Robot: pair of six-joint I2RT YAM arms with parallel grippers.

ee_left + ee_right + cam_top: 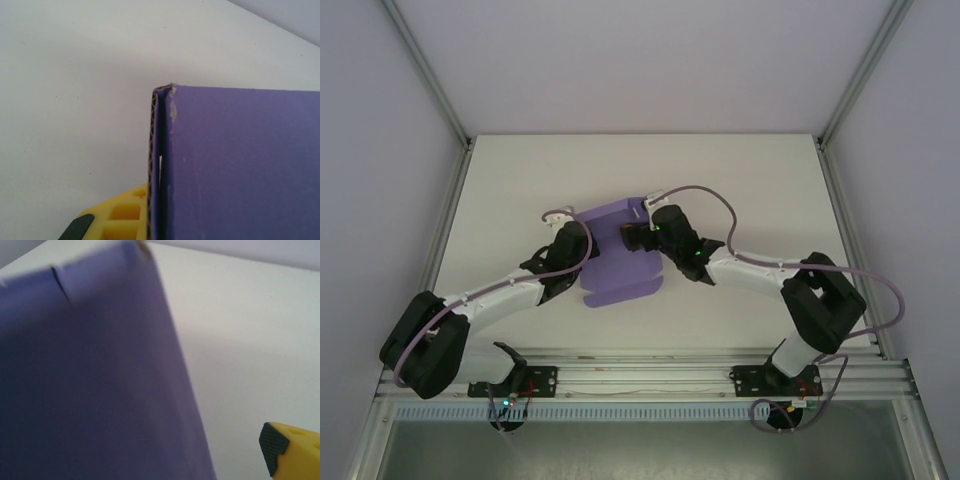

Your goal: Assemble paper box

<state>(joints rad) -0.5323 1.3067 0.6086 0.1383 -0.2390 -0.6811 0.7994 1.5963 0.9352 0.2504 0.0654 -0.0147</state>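
Observation:
The purple paper box [620, 262] lies partly folded in the middle of the white table [750, 180], with a flap spread toward the near edge. My left gripper [590, 243] is at its left side, shut on a raised, doubled-over wall of the box [240, 165]. One yellow finger [117, 215] presses against the wall's corrugated edge; the other is hidden behind the card. My right gripper [632, 238] is over the box's far right part, open. Its right yellow finger [290, 450] stands off from the purple card [90, 390], which hides the left one.
White enclosure walls with metal posts [430, 80] rise on three sides of the table. An aluminium rail [650, 375] carrying both arm bases runs along the near edge. Bare table surface lies left, right and beyond the box.

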